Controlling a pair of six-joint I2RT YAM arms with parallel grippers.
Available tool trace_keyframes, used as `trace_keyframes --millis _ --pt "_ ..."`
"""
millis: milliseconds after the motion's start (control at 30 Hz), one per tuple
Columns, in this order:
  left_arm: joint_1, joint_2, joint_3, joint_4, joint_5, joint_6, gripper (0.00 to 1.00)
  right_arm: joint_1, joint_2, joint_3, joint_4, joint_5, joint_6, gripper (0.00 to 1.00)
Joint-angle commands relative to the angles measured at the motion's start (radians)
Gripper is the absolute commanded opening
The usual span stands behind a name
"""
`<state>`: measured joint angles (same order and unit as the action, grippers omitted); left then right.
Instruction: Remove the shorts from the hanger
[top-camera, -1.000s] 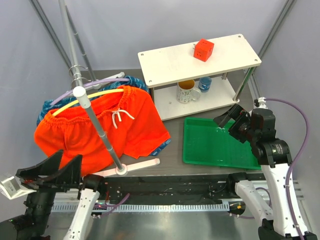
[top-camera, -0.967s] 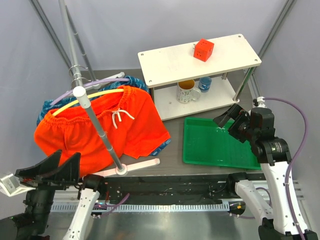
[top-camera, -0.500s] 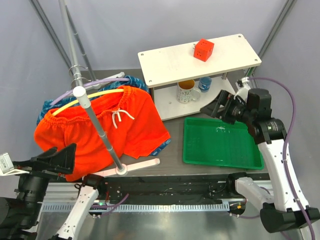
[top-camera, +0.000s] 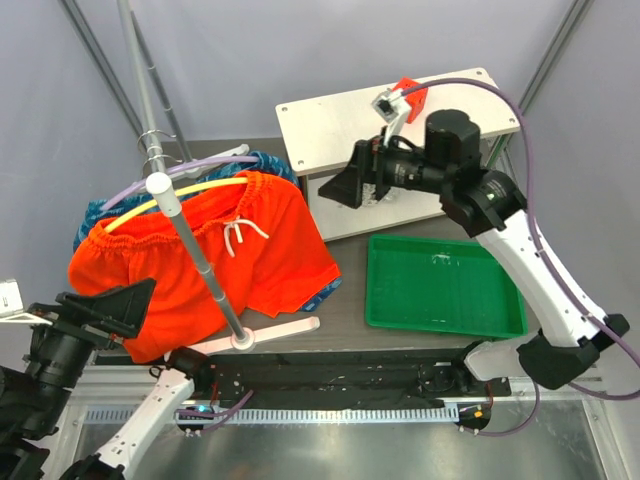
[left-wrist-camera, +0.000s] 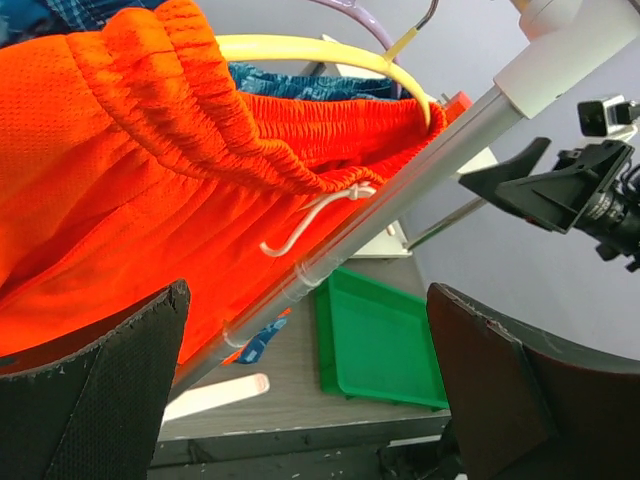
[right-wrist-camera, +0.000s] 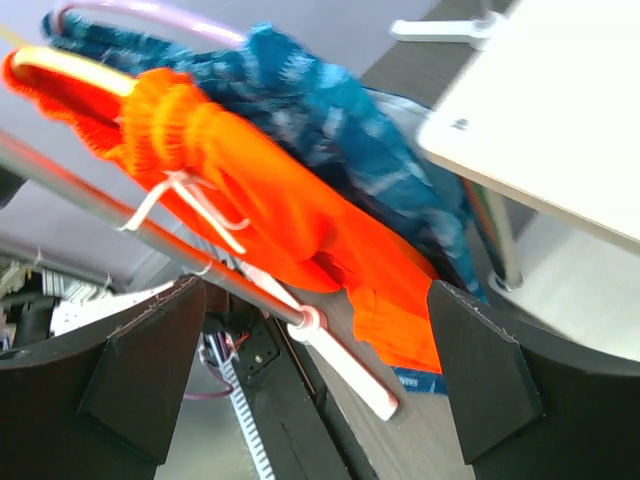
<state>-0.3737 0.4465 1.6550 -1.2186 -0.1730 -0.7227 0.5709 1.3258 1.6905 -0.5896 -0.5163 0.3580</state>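
Note:
The bright orange shorts (top-camera: 200, 260) with a white drawstring (top-camera: 238, 232) hang on a yellow hanger (top-camera: 190, 192) on the rack. The blue-teal patterned shorts (top-camera: 265, 162) hang behind them on a purple hanger (top-camera: 150, 180). My left gripper (top-camera: 105, 305) is open and empty at the lower left, close to the orange hem. My right gripper (top-camera: 350, 185) is open and empty, raised in front of the shelf, just right of the shorts. The left wrist view shows the orange shorts (left-wrist-camera: 150, 220) beyond my open gripper (left-wrist-camera: 320, 400). The right wrist view shows both pairs, orange (right-wrist-camera: 270, 210) and blue (right-wrist-camera: 330, 130), beyond my open gripper (right-wrist-camera: 320, 380).
The rack's grey pole (top-camera: 195, 250) slants across the orange shorts to a white foot (top-camera: 270, 332). A white two-level shelf (top-camera: 340, 125) stands at the back right, with a red cube (top-camera: 410, 88) partly behind my right arm. A green tray (top-camera: 440, 290) lies at the front right.
My right arm has swung up and left from over the green tray to in front of the shelf, facing the shorts. My left arm has shifted back a little.

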Motion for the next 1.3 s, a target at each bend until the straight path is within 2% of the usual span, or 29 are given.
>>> trace_keyframes --millis 0,133,400,500,767,1100,1267 --pt "-0.077 -0.075 -0.082 0.066 0.004 -0.101 1.00 0.124 0.094 0.141 0.060 -0.017 -0.120 0.97" --pt "-0.178 -0.095 -0.124 0.085 -0.049 -0.161 1.00 0.210 0.203 0.247 0.060 0.002 -0.178 0.95" --pt "-0.186 -0.080 -0.060 0.028 -0.114 -0.086 1.00 0.254 0.328 0.360 0.057 0.015 -0.295 0.86" --pt "-0.186 -0.077 -0.066 0.031 -0.091 -0.095 1.00 0.267 0.334 0.367 0.053 0.012 -0.335 0.79" --pt "-0.186 -0.075 -0.101 0.037 -0.031 -0.124 1.00 0.271 0.316 0.399 0.028 0.131 -0.419 0.89" --pt "-0.186 -0.069 -0.107 0.053 -0.039 -0.165 0.98 0.284 0.366 0.425 0.022 0.059 -0.429 0.87" --pt "-0.188 -0.063 -0.110 0.051 -0.034 -0.176 0.97 0.320 0.391 0.439 0.022 0.030 -0.419 0.80"
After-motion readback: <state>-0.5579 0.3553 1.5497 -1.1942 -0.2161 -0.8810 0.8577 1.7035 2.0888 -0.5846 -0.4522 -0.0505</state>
